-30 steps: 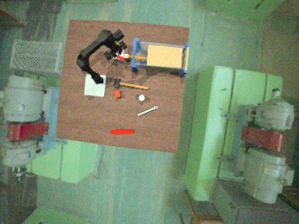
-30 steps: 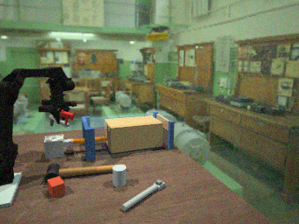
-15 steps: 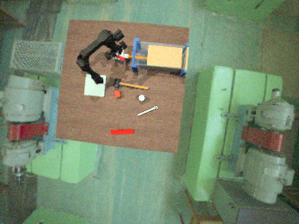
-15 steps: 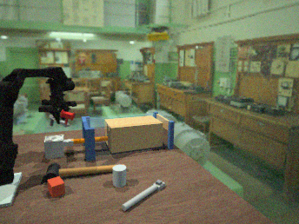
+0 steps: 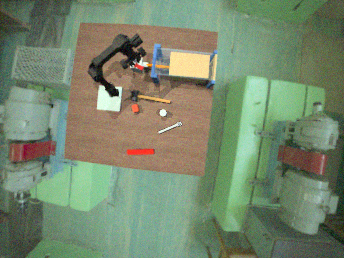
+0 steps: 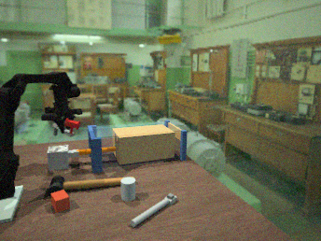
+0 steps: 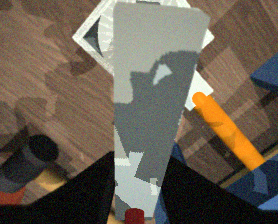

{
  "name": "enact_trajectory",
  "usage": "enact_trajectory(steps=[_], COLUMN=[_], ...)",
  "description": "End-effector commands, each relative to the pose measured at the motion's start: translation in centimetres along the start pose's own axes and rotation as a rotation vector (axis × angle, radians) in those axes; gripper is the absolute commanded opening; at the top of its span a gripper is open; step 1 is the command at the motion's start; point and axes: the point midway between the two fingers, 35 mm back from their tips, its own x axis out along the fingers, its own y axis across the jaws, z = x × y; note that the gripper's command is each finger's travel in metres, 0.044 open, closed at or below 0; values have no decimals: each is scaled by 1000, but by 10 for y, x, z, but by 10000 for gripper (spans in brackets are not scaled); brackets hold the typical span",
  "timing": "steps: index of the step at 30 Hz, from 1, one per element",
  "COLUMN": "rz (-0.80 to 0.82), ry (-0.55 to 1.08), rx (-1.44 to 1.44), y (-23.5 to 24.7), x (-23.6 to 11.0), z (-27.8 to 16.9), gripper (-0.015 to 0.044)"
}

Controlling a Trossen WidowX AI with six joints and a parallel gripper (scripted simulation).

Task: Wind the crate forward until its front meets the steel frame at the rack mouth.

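My gripper (image 6: 65,120) (image 7: 138,159) is shut on the winch handle (image 7: 155,90), a grey tapered bar with a red knob (image 6: 73,123) (image 7: 134,216). It hangs above the pale winch (image 6: 58,160) (image 7: 104,31); clear space shows between them in the exterior view. The handle covers the winch's top hole in the wrist view; its square key is hidden. An orange strap (image 6: 84,151) (image 7: 225,127) runs from the winch through the near blue frame (image 6: 96,150) (image 5: 155,62) to the crate (image 5: 190,64) (image 6: 145,144). The crate sits flat, its front a gap behind that frame.
A hammer (image 5: 152,99) (image 6: 93,184), red cube (image 5: 135,108) (image 6: 61,201), white cylinder (image 5: 163,113) (image 6: 128,189) and wrench (image 5: 170,128) (image 6: 151,212) lie in front of the rack. A red bar (image 5: 140,152) lies near the bench edge. Clear panels enclose the crate.
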Motion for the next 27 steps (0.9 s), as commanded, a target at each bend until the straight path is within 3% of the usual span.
enact_trajectory(steps=[1, 27], rz=[-1, 0], ry=[0, 12], rx=[-1, 3], y=[0, -1], x=[-1, 5], z=[0, 1], gripper=[0, 0])
